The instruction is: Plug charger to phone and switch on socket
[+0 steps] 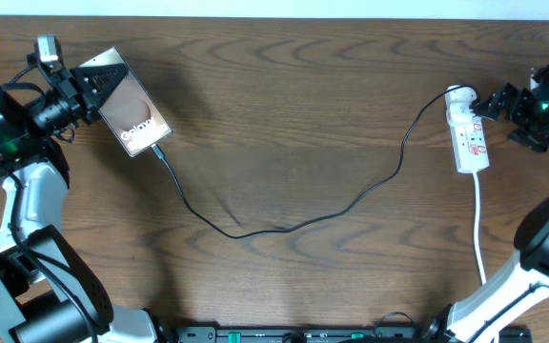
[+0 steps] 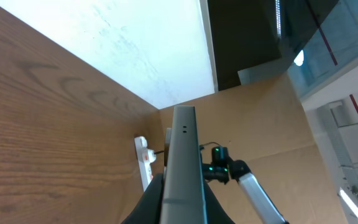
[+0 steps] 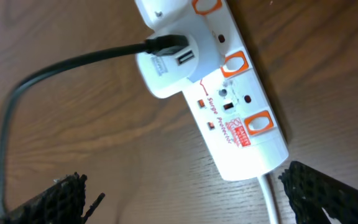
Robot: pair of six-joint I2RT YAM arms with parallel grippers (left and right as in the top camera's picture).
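The phone (image 1: 133, 114), bronze-faced with white lettering, is at the far left, tilted up off the table. My left gripper (image 1: 91, 84) is shut on its top end. In the left wrist view its grey edge (image 2: 182, 155) stands between my fingers (image 2: 182, 208). The black charger cable (image 1: 255, 232) runs from the phone's lower edge (image 1: 160, 152), where its plug tip meets the phone, across the table to the white socket strip (image 1: 469, 138). My right gripper (image 1: 499, 101) is open beside the strip's far end. In the right wrist view the strip (image 3: 241, 118) lies between my spread fingers (image 3: 191, 199), and the cable (image 3: 73, 62) enters a white adapter (image 3: 166, 68).
The strip's white cord (image 1: 478, 229) runs toward the table's front edge at the right. Orange-rimmed switches (image 3: 235, 62) line the strip's side. My right arm (image 2: 241, 180) shows in the left wrist view beyond the phone.
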